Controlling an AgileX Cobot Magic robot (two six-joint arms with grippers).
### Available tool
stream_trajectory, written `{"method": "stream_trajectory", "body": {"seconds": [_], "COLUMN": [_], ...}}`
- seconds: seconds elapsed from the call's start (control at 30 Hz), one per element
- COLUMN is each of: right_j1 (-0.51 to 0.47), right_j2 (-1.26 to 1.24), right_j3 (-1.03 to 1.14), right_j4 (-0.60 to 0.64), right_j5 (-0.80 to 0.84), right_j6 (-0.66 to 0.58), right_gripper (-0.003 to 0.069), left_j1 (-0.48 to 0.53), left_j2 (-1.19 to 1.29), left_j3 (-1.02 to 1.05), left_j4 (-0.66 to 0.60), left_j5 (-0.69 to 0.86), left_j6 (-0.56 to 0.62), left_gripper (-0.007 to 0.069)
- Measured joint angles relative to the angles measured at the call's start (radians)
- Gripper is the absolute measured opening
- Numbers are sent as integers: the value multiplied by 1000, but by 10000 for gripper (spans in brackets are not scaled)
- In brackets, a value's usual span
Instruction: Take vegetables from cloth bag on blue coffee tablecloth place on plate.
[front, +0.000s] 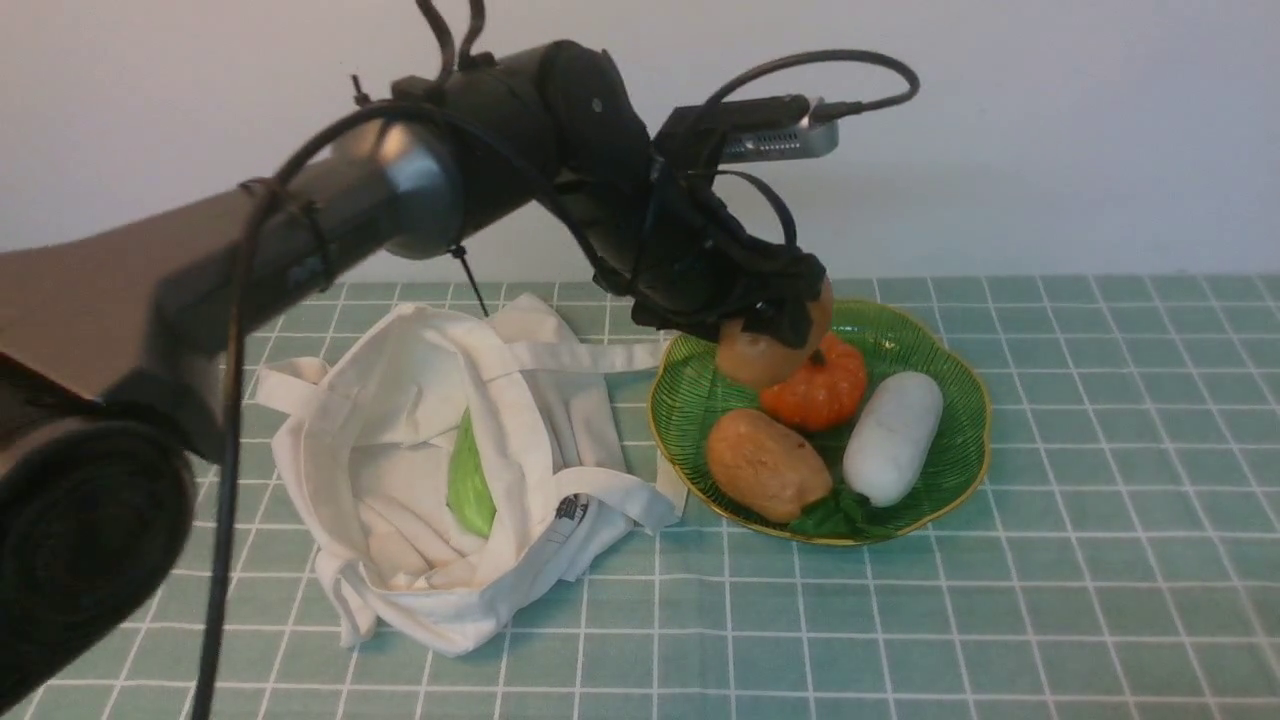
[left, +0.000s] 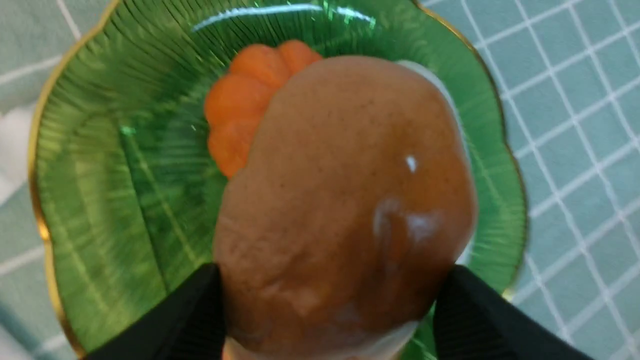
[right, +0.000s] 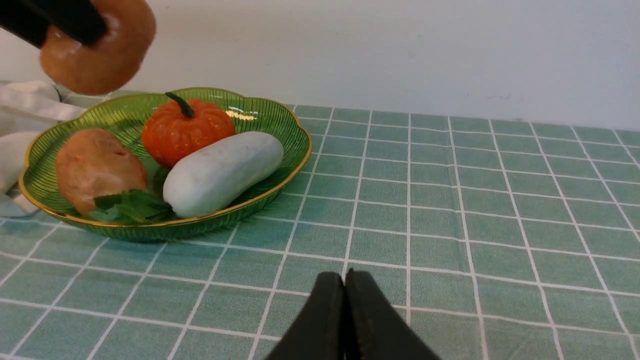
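My left gripper (front: 775, 330) is shut on the smooth orange-tan potato (front: 760, 358) and holds it in the air above the back of the green gold-rimmed plate (front: 690, 400). In the left wrist view the potato (left: 345, 190) sits between the black fingers (left: 190, 310) over the plate (left: 125, 175). The off-white cloth bag (front: 400, 420) lies open to the left of the plate, with the pale green leafy vegetable (front: 468, 480) inside. My right gripper (right: 345, 280) is shut and empty, low over the tablecloth (right: 450, 210), to the right of the plate (right: 295, 140).
On the plate lie a rough darker brown potato (front: 765, 465), a small orange pumpkin (front: 825, 385), a white oblong vegetable (front: 893, 437) and a green leaf (front: 840, 515). The checked tablecloth (front: 1000, 620) covers the table. A pale wall stands behind.
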Motion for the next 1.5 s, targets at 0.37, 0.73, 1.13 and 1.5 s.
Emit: {"method": "stream_trajectory", "body": {"seconds": [0.37, 0.73, 1.13, 1.5], "right_j1": [0, 0, 0, 0], "right_j2": [0, 0, 0, 0], "right_j3": [0, 0, 0, 0], "right_j4": [0, 0, 0, 0], "right_j5": [0, 0, 0, 0], "right_j6": [0, 0, 0, 0], "right_gripper": [-15, -15, -15, -15], "left_j1": [8, 8, 41, 78], "left_j2": [114, 108, -71, -674], "left_j3": [-18, -151, -461, 256], "left_j4": [72, 125, 419, 437], "left_j5": [-73, 71, 411, 425], "left_j6": [-4, -2, -8, -22], "left_gripper": [557, 680, 125, -5]}}
